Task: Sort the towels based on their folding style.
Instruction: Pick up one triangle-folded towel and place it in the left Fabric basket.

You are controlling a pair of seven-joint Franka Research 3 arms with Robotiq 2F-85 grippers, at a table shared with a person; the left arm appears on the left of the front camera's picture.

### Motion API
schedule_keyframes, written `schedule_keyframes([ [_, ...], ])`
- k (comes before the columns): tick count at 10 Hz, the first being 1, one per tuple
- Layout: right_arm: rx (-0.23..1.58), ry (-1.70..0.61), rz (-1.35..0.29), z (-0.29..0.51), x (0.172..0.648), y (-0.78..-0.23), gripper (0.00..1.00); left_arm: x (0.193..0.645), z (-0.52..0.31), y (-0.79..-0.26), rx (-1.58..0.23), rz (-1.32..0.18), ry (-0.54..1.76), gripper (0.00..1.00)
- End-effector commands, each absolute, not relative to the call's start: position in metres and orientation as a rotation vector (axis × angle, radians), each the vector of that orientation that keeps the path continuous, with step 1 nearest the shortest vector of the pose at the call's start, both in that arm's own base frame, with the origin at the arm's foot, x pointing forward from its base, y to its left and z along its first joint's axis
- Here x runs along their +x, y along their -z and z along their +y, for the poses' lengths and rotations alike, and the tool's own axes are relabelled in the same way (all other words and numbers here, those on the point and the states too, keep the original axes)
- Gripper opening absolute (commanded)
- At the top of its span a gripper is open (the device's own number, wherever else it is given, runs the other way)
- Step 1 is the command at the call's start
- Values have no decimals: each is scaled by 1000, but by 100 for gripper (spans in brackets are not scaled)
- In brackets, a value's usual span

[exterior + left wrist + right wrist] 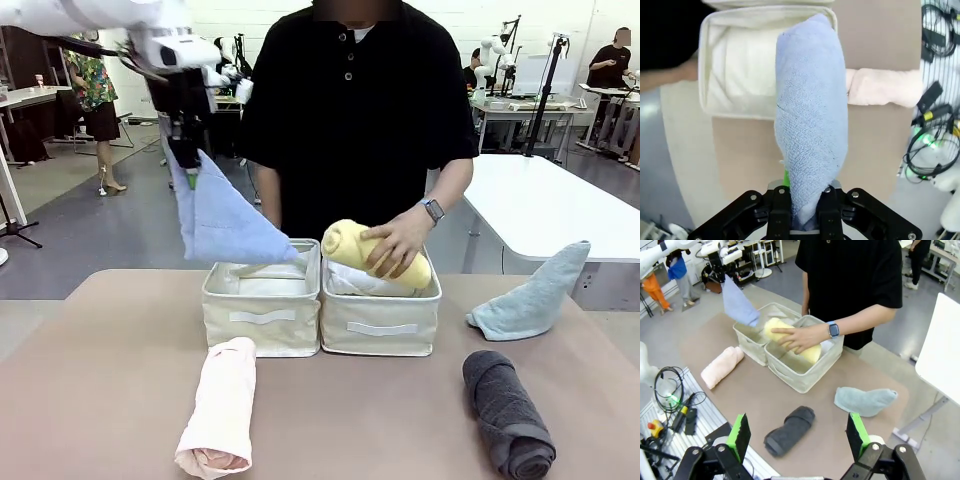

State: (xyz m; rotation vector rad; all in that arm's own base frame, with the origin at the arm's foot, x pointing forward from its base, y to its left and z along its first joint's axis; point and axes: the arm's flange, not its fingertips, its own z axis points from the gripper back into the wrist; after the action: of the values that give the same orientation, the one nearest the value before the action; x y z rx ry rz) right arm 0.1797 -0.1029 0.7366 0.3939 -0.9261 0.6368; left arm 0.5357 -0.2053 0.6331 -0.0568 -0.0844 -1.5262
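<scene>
My left gripper point(186, 160) is shut on the tip of a light blue cone-folded towel point(222, 218), which hangs above the left cream basket point(262, 310); the same towel point(812, 130) dangles from my fingers over that basket point(707, 75). The person's hand point(398, 243) presses a yellow rolled towel point(350, 245) into the right basket point(380, 325), on something white. A pink rolled towel point(220, 405) lies front left. At the right, a dark grey roll point(505, 410) sits in front and a blue-grey cone towel point(535, 295) behind. My right gripper point(799, 432) hovers open high above the table.
The two baskets stand side by side at the table's middle. A white table point(545, 205) stands behind on the right. Cables and a stand point(675, 405) sit off the table's edge near the pink towel point(721, 366).
</scene>
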Motion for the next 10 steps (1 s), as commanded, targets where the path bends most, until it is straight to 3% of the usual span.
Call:
schedule_keyframes([
  [1,400,-640,-924,-102,181,-735,100,554,-222,-640,0,-59,1645,17],
  [10,400,-640,-924,-102,181,-735,100,558,-244,-565,-36,-69,1737,17],
])
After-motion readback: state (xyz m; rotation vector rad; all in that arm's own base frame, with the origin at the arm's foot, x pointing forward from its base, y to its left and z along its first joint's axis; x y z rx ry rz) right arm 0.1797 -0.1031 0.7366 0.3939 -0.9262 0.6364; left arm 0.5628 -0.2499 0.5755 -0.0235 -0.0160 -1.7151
